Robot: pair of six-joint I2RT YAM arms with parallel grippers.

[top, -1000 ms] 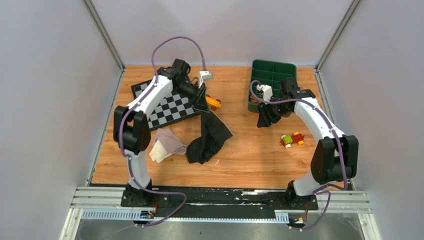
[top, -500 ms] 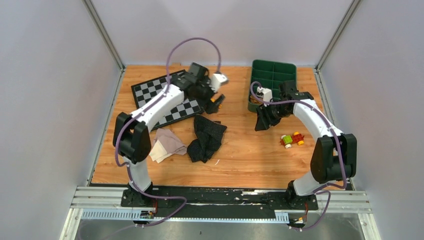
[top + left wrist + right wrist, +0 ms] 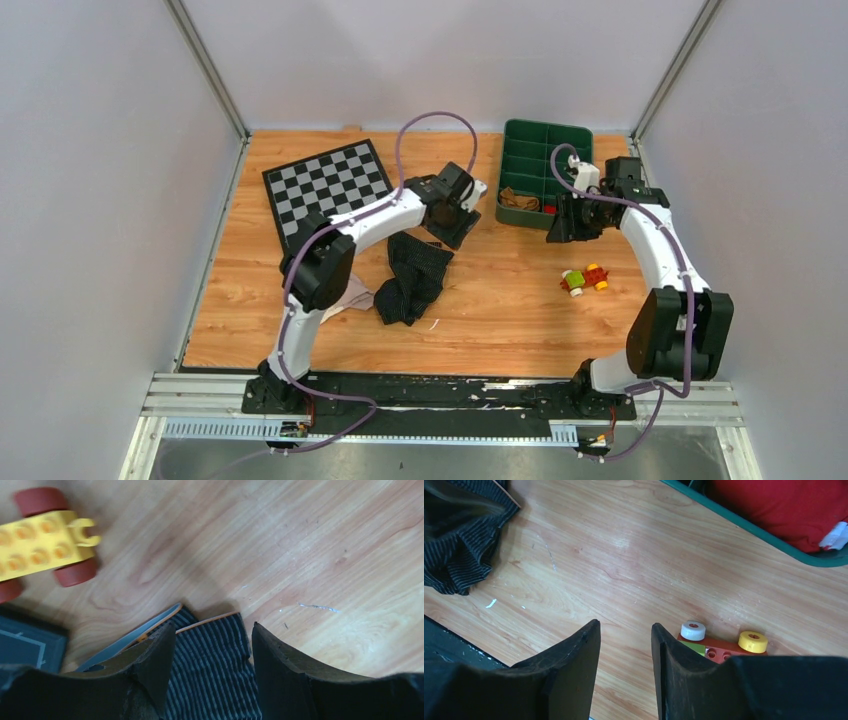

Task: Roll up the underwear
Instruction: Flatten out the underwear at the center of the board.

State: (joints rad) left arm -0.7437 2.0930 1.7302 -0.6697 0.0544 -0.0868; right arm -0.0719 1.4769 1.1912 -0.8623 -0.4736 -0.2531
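The black, finely striped cloth underwear [image 3: 412, 278] lies crumpled near the middle of the wooden table [image 3: 500, 310], its far edge right under the left gripper [image 3: 212, 630]. That gripper's jaws stand well apart, astride a striped, orange-trimmed corner of the cloth, which lies between the fingers without being pinched. A pale pink-beige cloth garment [image 3: 352, 298] peeks out just left of the black one, mostly hidden beneath the left arm. A tan-brown cloth bundle [image 3: 518, 198] sits in the near-left compartment of the dark green divided plastic tray [image 3: 546, 125] at the far right. The right gripper [image 3: 625, 627] hovers over bare wood just in front of that tray, jaws partly open with nothing between them. Near it lies a red toy block with white and yellow pegs [image 3: 719, 645]. A yellow studded toy block on red wheels [image 3: 42, 542] sits just beyond the left gripper. A black-and-white checkerboard mat [image 3: 328, 185] lies flat at the far left.
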